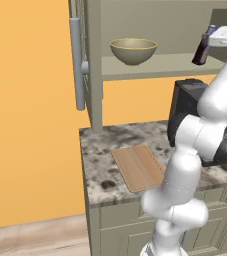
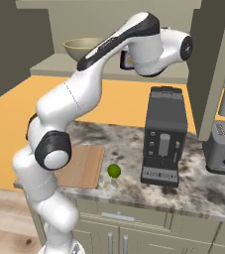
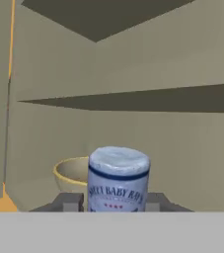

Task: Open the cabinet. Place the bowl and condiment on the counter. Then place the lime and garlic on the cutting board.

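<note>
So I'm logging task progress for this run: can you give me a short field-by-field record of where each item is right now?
cabinet: door open, shelf exposed
bowl: on the cabinet shelf
condiment: tilted, between the end effector fingers, in the cabinet opening above the shelf
lime: on the counter, beside the cutting board
garlic: on the counter just in front of the lime
cutting board: bare, on the counter
coffee machine: on the counter under the shelf
</note>
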### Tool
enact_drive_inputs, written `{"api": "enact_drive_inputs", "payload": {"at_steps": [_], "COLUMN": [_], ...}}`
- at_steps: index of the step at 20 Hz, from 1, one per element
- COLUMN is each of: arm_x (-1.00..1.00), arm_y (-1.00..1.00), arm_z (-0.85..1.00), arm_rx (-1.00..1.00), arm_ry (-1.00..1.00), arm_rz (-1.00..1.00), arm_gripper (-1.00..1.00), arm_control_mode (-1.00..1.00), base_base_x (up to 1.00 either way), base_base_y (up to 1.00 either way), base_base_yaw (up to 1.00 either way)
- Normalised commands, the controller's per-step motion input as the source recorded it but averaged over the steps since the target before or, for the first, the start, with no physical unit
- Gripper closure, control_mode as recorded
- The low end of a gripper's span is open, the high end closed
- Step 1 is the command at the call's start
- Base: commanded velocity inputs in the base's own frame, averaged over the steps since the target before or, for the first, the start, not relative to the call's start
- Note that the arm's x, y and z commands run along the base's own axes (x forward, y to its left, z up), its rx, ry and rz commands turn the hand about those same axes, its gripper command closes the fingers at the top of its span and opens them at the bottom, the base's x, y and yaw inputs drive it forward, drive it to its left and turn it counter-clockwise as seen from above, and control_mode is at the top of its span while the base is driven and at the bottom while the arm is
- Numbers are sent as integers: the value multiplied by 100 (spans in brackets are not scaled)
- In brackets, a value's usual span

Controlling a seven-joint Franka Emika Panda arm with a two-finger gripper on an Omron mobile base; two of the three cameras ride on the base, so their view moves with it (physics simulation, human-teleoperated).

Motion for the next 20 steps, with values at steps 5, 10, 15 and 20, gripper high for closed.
{"api": "enact_drive_inputs", "payload": {"at_steps": [5, 10, 15, 20], "arm_x": [-100, -99, -84, -6], "arm_y": [100, 100, 100, 31], "arm_z": [-33, -35, -11, -17], "arm_rx": [-30, -27, -6, -6], "arm_ry": [-24, -9, 0, 5], "arm_rz": [0, 0, -3, -1], "arm_gripper": [100, 100, 100, 100], "arm_control_mode": [-100, -100, -100, -100], "base_base_x": [0, 0, 0, 0], "base_base_y": [0, 0, 0, 0], "base_base_yaw": [0, 0, 0, 0]}}
